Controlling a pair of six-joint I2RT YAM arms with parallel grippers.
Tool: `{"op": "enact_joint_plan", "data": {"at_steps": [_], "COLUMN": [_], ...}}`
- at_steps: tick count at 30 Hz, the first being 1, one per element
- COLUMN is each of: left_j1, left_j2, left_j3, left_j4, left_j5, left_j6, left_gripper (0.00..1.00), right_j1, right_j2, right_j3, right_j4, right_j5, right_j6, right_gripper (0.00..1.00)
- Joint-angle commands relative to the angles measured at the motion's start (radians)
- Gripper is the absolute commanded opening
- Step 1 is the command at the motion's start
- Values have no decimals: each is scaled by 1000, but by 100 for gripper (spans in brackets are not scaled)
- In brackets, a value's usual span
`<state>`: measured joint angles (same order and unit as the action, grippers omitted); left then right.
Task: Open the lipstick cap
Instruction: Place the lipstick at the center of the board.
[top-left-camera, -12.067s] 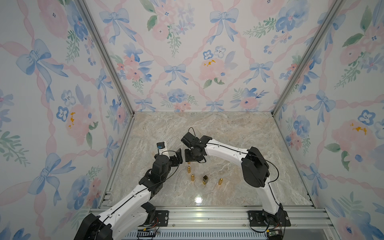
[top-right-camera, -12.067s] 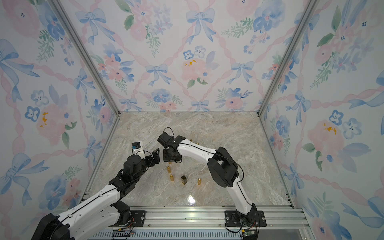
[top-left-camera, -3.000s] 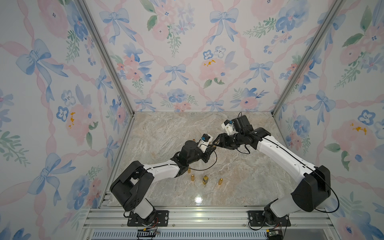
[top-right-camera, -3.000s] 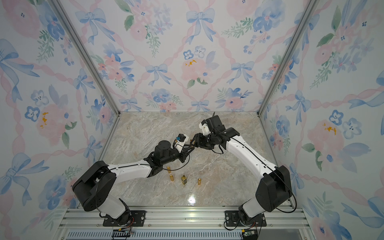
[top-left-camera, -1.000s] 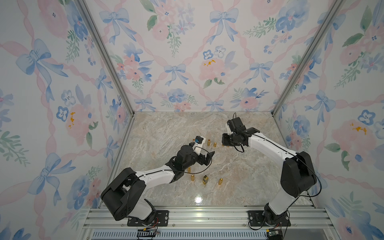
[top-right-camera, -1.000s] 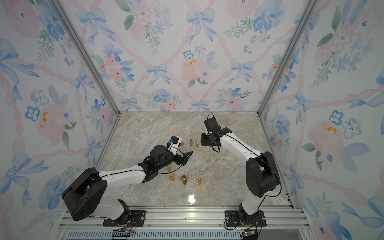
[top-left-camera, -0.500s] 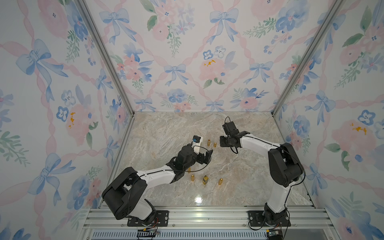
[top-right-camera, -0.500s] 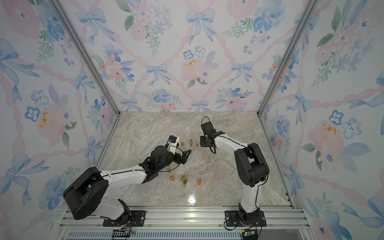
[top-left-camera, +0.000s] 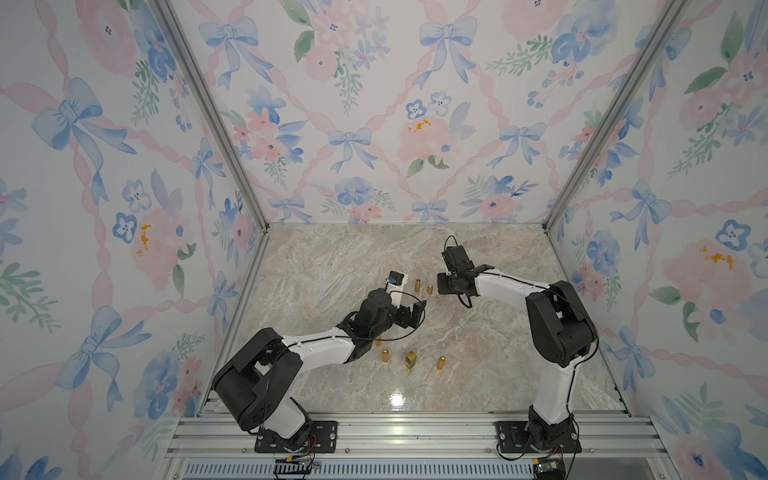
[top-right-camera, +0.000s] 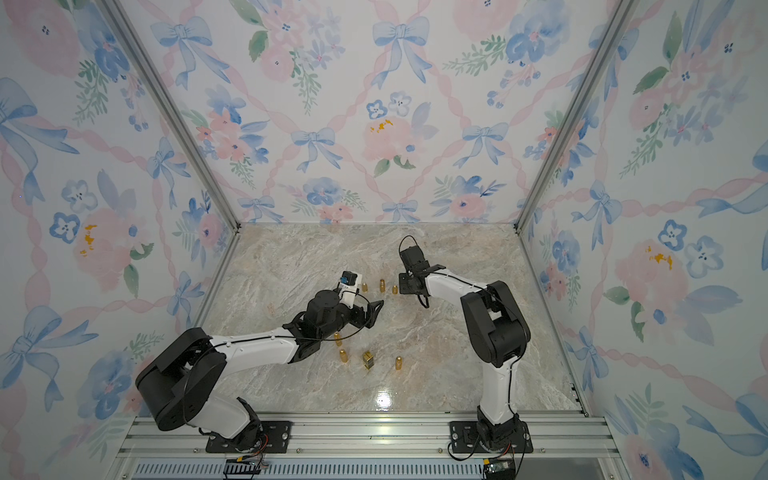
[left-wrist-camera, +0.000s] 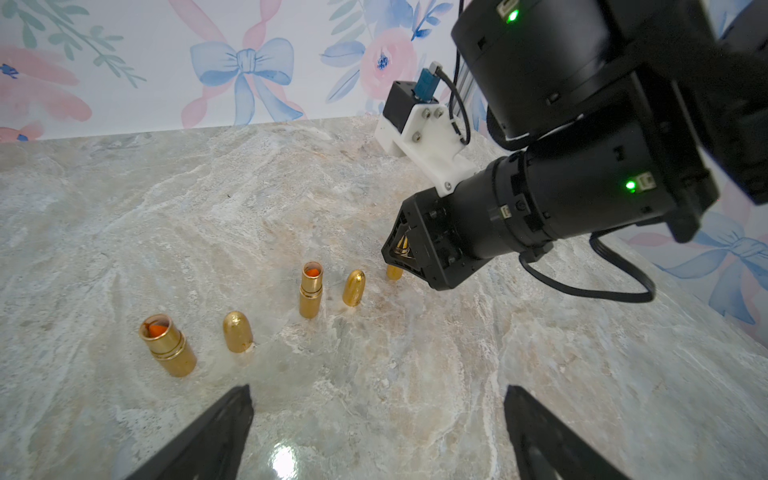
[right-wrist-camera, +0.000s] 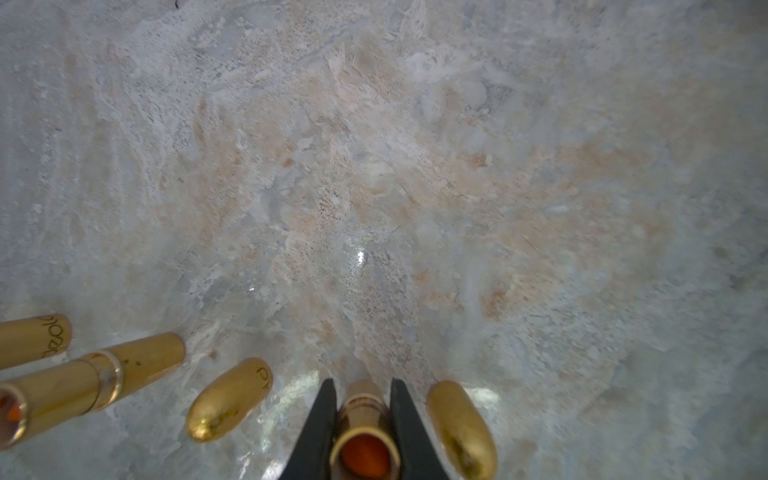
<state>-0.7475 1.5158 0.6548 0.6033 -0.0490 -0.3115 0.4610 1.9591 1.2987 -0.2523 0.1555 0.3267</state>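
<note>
Right gripper (right-wrist-camera: 362, 388) clamping uncapped lipstick tube (right-wrist-camera: 362, 415), likely standing it beside cap (right-wrist-camera: 461, 428); left gripper (left-wrist-camera: 378, 390) hovering 7 o'clock, fingers (left-wrist-camera: 224, 424) apart.

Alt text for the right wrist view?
The right gripper is shut on an uncapped gold lipstick, its orange stick showing. Gold caps flank it on the marble table; a second open lipstick stands beyond.

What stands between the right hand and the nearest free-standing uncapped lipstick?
One gold cap, standing upright, apart from both the right hand and that uncapped lipstick; the left wrist view shows it.
</note>
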Motion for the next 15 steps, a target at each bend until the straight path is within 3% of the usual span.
{"op": "enact_joint_plan", "data": {"at_steps": [1,15], "left_j1": [-7,-7], "left_j2": [9,1], "left_j3": [22,22], "left_j4": [-10,-22], "left_j5": [-16,-29], "left_j6": [12,25], "left_gripper": [98,98], "right_j1": [7,16], "right_j2": [22,35], "right_j3": [-5,-29], "right_j4": [23,37], "right_j5": [19,35], "right_j6": [-18,-28], "right_gripper": [21,21]}}
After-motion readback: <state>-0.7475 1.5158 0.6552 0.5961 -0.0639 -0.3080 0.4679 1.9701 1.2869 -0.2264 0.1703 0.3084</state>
